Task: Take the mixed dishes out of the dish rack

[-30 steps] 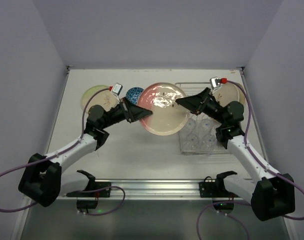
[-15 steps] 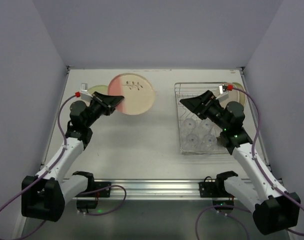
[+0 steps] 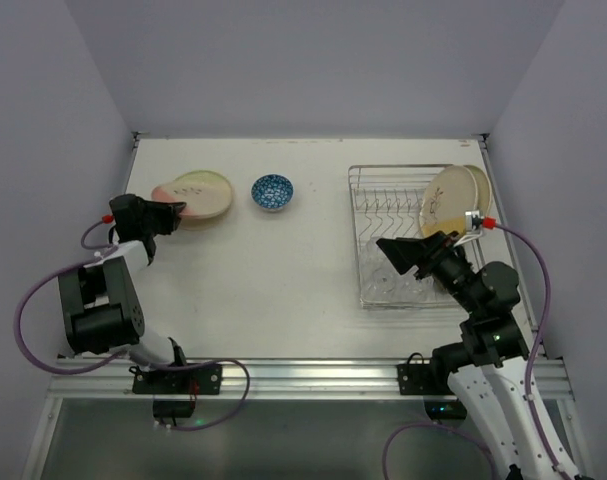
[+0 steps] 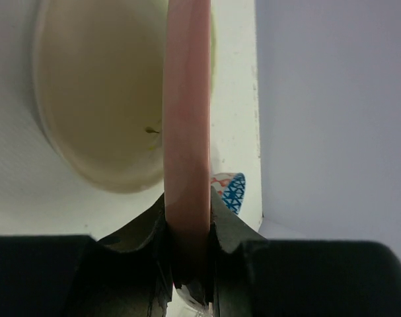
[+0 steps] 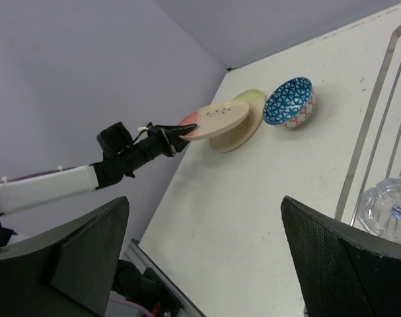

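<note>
Silver wire dish rack [image 3: 383, 200] occupies the table's right side. Two cream plates [image 3: 448, 197] stand upright in its far tines, and clear glasses [image 3: 383, 287] sit in its near section. Left gripper [image 4: 187, 218] is clamped on the rim of a pink-edged plate [image 4: 187, 99], held low and tilted over a green-rimmed plate [image 4: 101, 99] lying at far left. Whether the two touch cannot be told. Blue-patterned bowl [image 3: 272, 191] sits just beside that stack. Right gripper [image 3: 400, 258] hovers over the rack, fingers wide apart, holding nothing.

Judgement: stacking step. Recommend levelling the held plate and centring it over the lower one. Lower until it bears fully, then release and withdraw outward, away from the bowl.
</note>
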`<state>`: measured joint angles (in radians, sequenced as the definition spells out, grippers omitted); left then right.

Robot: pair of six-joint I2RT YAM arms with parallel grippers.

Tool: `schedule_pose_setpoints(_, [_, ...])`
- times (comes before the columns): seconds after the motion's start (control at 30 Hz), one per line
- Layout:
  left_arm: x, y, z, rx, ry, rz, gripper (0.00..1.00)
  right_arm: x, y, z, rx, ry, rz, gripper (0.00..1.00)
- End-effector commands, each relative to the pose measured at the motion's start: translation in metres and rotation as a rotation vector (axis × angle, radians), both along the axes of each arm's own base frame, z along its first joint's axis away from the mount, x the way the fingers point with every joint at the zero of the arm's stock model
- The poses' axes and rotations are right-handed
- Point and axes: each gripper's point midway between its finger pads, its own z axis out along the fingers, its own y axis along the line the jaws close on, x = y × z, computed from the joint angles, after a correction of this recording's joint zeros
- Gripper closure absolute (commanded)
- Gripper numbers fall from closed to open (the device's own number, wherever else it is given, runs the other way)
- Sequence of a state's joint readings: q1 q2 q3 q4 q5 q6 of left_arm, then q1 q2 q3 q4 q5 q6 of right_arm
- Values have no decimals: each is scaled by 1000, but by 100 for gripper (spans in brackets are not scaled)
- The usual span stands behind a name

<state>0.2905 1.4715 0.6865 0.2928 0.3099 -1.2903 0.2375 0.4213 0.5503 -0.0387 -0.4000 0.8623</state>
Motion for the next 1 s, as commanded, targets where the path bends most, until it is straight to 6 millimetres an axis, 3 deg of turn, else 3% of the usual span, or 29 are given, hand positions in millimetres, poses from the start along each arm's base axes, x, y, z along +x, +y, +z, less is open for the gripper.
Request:
schedule_pose_setpoints(0.0, [41, 17, 74, 88, -280, -21, 100, -5, -5, -8, -68, -3, -18, 1])
schedule_pose_setpoints(0.1, [47, 30, 62, 150, -228, 6, 100, -9, -7, -12, -114, -7, -13, 1])
schedule_pose_setpoints(0.3, [49, 31, 45, 161, -197, 5, 100, -4, -7, -27, -159, 17, -15, 1])
schedule_pose_setpoints(0.4, [49, 32, 29, 155, -158, 3, 89, -3, -5, -30, -160, 22, -2, 1])
schedule_pose_setpoints(0.57, [53, 33, 1, 147, -93, -8, 87, -3, -5, -34, -165, 25, 1, 1])
schedule_pose_setpoints(0.7, [54, 36, -13, 164, -44, -11, 71, -3, -5, -37, -166, 30, -1, 1])
schedule_pose_setpoints(0.73, [54, 36, -16, 168, -30, -11, 60, -3, -6, -37, -166, 30, -3, 1])
schedule_pose_setpoints(0.8, [55, 37, -19, 182, -5, -11, 51, -3, -6, -39, -166, 34, -4, 1])
schedule_pose_setpoints(0.87, [58, 36, -21, 185, 13, -16, 31, -3, -6, -41, -165, 38, -4, 1])
schedule_pose_setpoints(0.97, [64, 34, -24, 216, 69, -35, 18, -3, -6, -44, -166, 42, -8, 1])
